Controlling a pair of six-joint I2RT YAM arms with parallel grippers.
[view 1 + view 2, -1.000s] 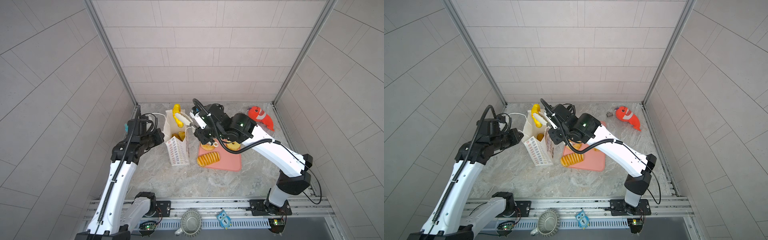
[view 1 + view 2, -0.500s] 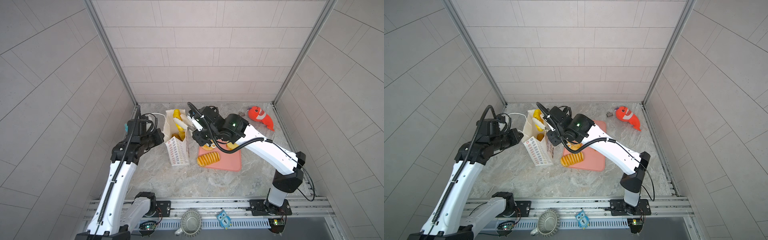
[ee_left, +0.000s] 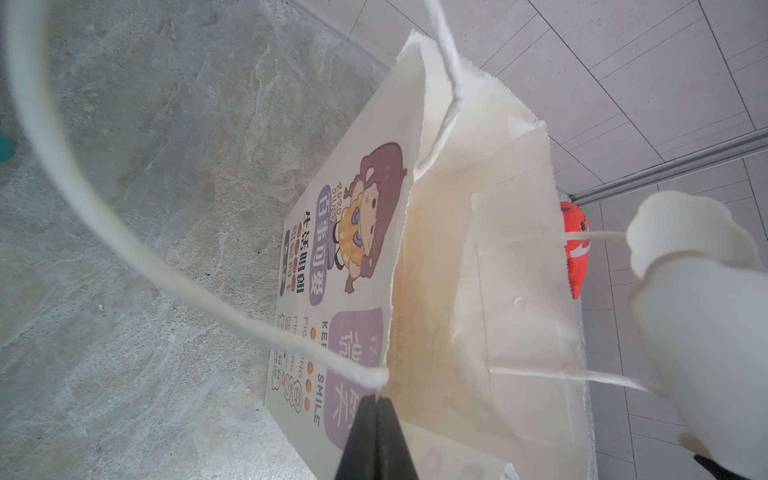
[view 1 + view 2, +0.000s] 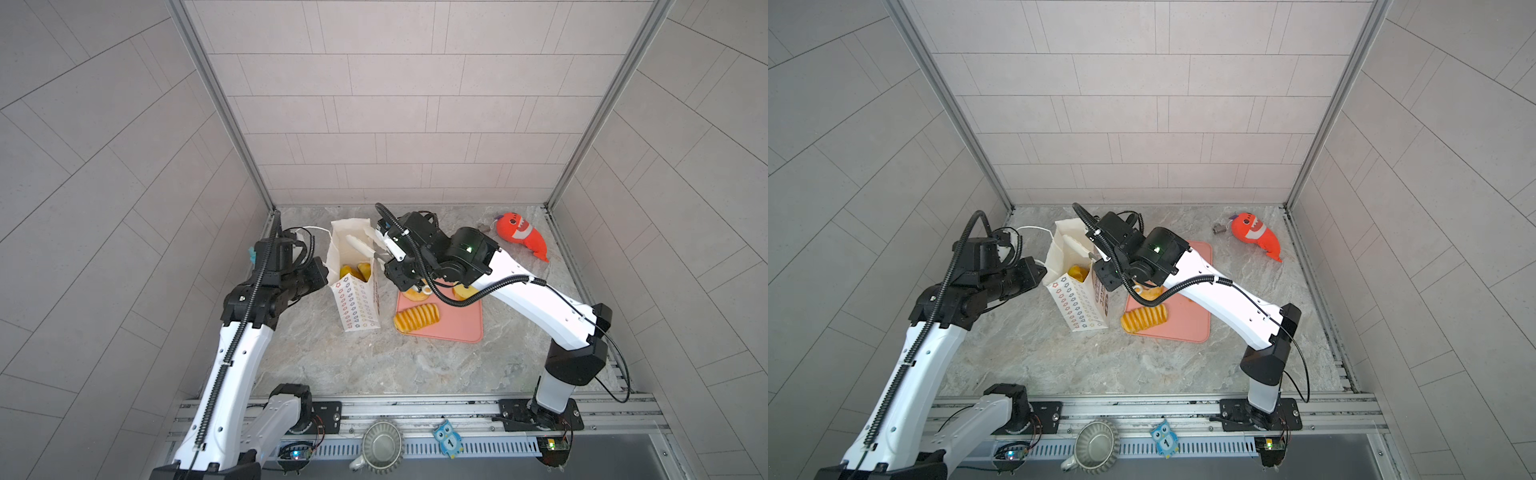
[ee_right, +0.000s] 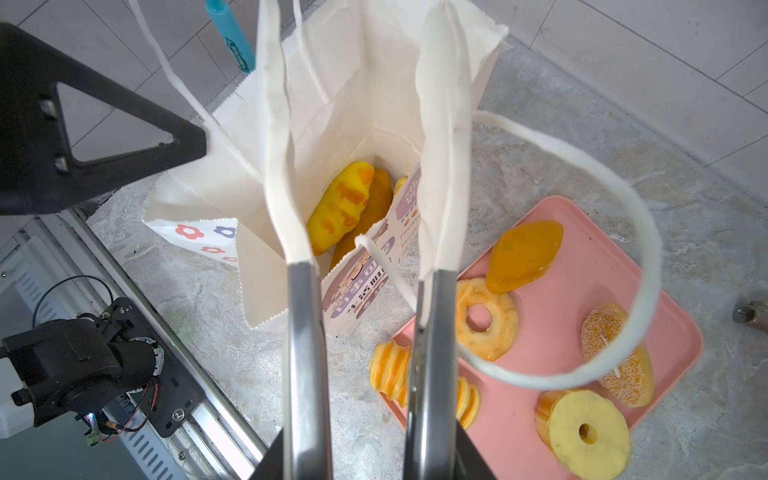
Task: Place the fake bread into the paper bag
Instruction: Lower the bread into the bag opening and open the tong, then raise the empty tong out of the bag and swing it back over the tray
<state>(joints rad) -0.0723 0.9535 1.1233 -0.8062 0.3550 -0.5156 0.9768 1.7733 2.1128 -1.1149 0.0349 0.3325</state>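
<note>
some fake bread (image 5: 345, 203) lies in the paper bag (image 4: 357, 303), more on the pink tray (image 5: 561, 316); left gripper (image 3: 376, 401) jaws pinch the bag rim, right gripper (image 5: 357, 25) jaws stand narrowly apart, empty, so lift clear of the cord handle (image 5: 640, 249).

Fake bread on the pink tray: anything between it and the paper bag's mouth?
Yes: the paper bag's cord handle loops out over the pink tray, crossing the ring doughnut and sprinkled bun in the right wrist view, beside the open right gripper. The left gripper pinches the rim; the mouth is open.
</note>
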